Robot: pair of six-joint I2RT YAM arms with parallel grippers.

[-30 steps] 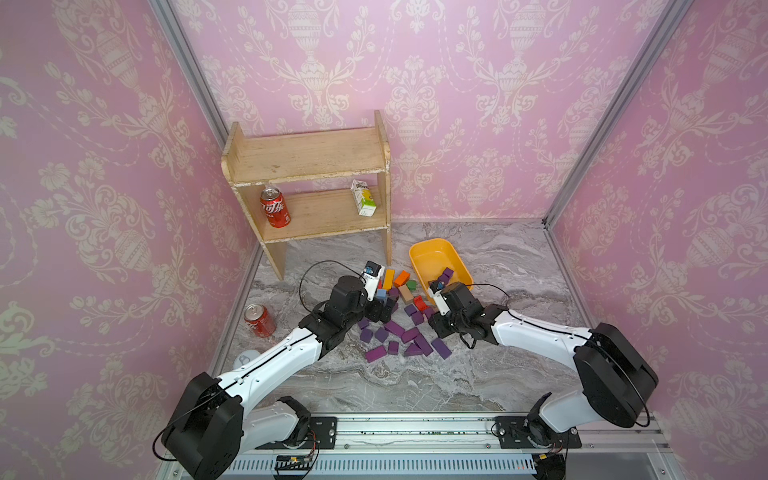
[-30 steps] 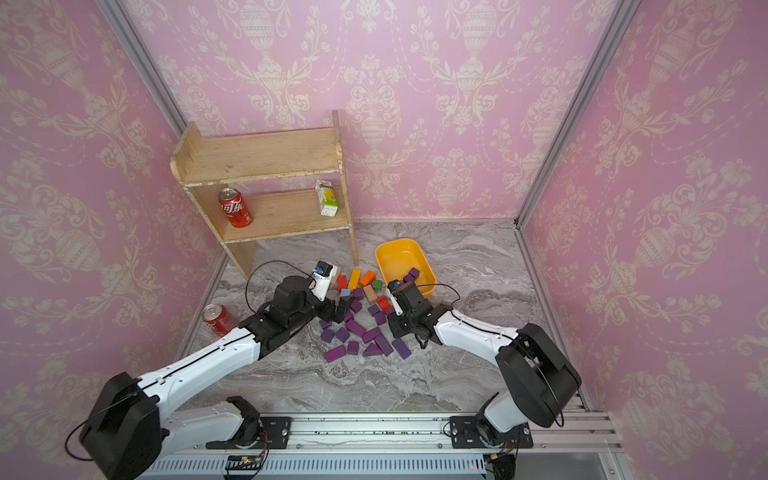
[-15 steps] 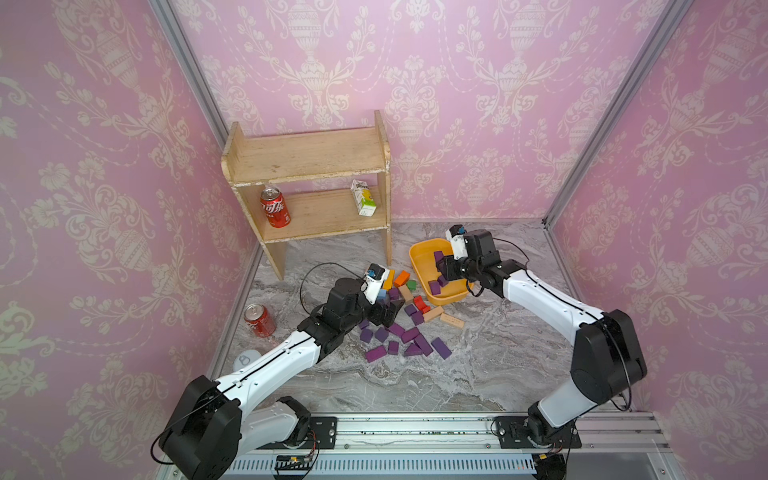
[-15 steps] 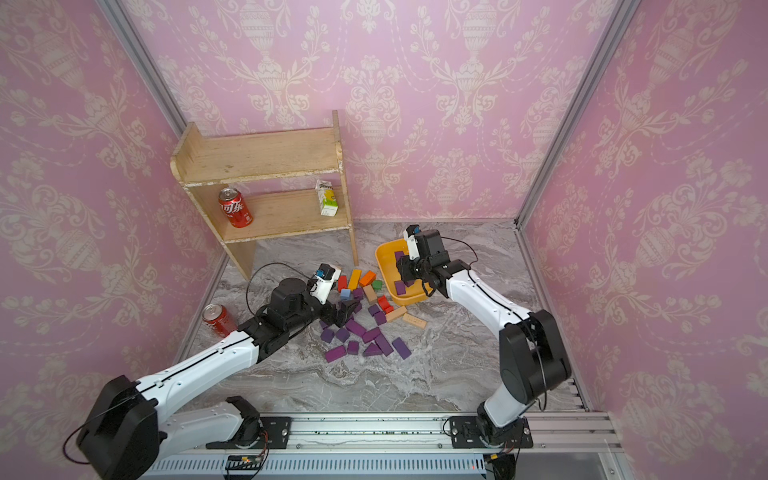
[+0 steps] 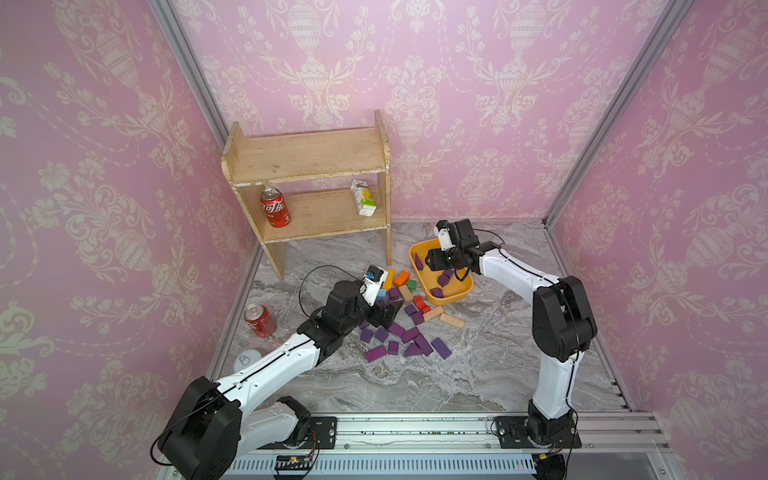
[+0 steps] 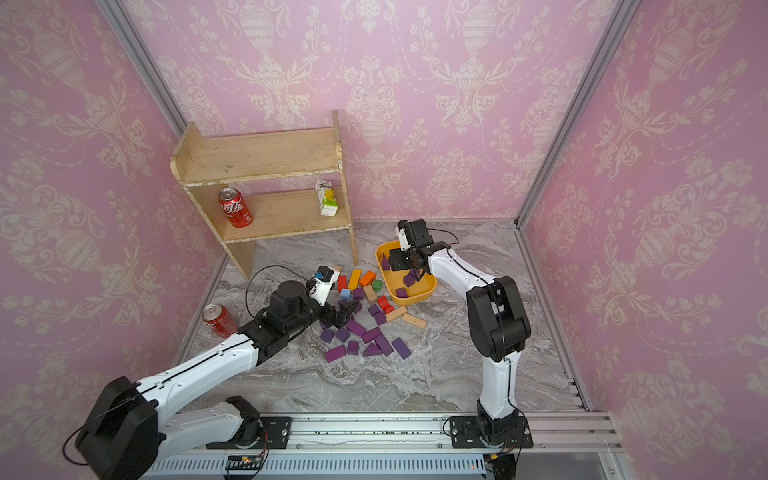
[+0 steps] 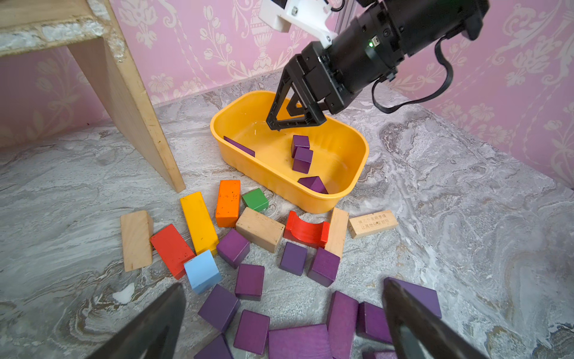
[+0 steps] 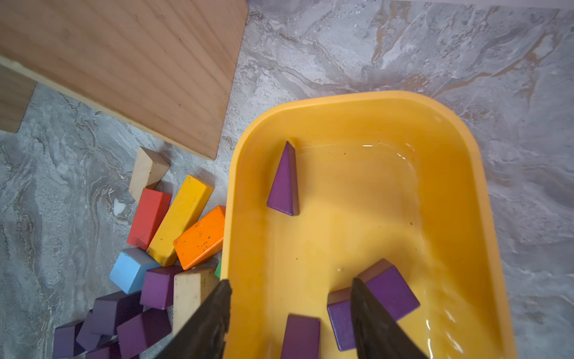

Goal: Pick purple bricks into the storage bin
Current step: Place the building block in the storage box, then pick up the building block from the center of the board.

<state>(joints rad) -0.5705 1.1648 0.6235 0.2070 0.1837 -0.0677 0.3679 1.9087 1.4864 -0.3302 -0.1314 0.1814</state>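
Note:
Several purple bricks (image 5: 409, 334) lie loose on the marble table, seen close in the left wrist view (image 7: 250, 281). The yellow-orange storage bin (image 5: 453, 298) (image 7: 363, 155) stands behind them. It holds a purple wedge (image 8: 284, 183), two cubes (image 7: 300, 144) (image 8: 391, 289) and another brick (image 8: 301, 335). My right gripper (image 5: 430, 262) (image 8: 292, 281) hangs over the bin, open, with nothing between its fingers. My left gripper (image 5: 390, 309) (image 7: 283, 283) stands wide open well above the loose purple bricks and touches none.
Between pile and bin lie orange (image 7: 228, 202), yellow (image 7: 198, 223), red (image 7: 170, 248), green (image 7: 255, 199), light-blue (image 7: 202, 270) and tan blocks (image 7: 372, 223). A wooden shelf (image 5: 307, 158) at the back left holds a cola can (image 5: 274, 206) and a carton (image 5: 363, 198). Another can (image 5: 259, 320) stands by the left wall.
My right gripper went from the pile to over the bin while shut, then opened; a purple brick now lies in the bin below it. The left arm has hardly moved.

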